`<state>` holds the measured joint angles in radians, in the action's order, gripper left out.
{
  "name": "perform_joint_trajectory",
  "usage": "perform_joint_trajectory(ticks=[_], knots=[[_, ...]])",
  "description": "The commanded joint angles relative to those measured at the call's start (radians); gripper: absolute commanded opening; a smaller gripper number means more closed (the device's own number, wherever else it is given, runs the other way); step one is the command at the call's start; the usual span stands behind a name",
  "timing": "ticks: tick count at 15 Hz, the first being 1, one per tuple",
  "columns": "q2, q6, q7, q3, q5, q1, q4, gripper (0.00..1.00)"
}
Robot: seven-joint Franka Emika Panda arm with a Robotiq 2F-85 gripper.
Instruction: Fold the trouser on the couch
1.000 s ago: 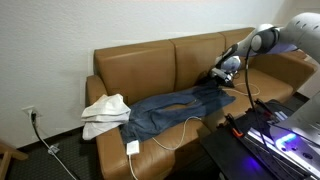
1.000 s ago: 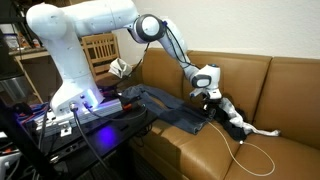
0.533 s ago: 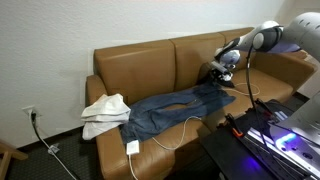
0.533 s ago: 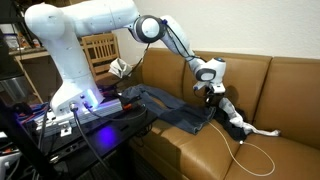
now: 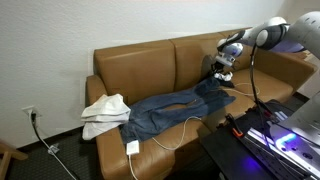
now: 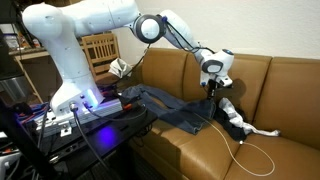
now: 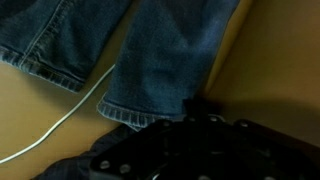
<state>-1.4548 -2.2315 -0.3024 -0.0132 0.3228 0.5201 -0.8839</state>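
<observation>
Blue denim trousers (image 5: 170, 105) lie spread along the seat of a brown leather couch (image 5: 150, 62); they also show in the other exterior view (image 6: 172, 112). My gripper (image 5: 222, 72) hangs above the leg end of the trousers, close to the backrest. It is shut on the edge of a trouser leg, and a strip of denim is drawn up under the gripper (image 6: 212, 86). In the wrist view the two hemmed legs (image 7: 160, 50) lie on the seat. The dark gripper (image 7: 195, 108) fills the bottom edge, its jaws mostly hidden.
A white cloth pile (image 5: 105, 112) lies at the waist end of the trousers. A white cable (image 5: 178, 133) runs across the seat front to a charger (image 5: 132, 147); it also shows in the wrist view (image 7: 60, 125). A black-and-white cloth (image 6: 236, 119) lies beyond the gripper.
My gripper has risen and moved toward the backrest, drawing the held trouser edge up off the seat. The rest of the trousers stay flat.
</observation>
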Motion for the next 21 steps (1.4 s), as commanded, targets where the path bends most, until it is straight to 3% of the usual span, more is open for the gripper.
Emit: perform_joint_trajectory(ticks=[1, 4, 5, 10, 11, 13, 21], knots=[[0.138, -0.052, 0.164, -0.018, -0.025, -0.03, -0.222, 0.0], [0.206, -0.038, 0.294, -0.031, -0.048, -0.049, -0.315, 0.0], [0.108, -0.025, 0.215, -0.013, -0.029, -0.05, -0.172, 0.0], [0.111, -0.025, 0.215, -0.012, -0.03, -0.054, -0.179, 0.0], [0.134, -0.037, 0.236, -0.012, -0.04, -0.065, -0.206, 0.0], [0.247, -0.127, 0.347, -0.037, -0.065, -0.1, -0.381, 0.0], [0.432, -0.334, 0.47, -0.093, -0.17, -0.32, -0.694, 0.0]])
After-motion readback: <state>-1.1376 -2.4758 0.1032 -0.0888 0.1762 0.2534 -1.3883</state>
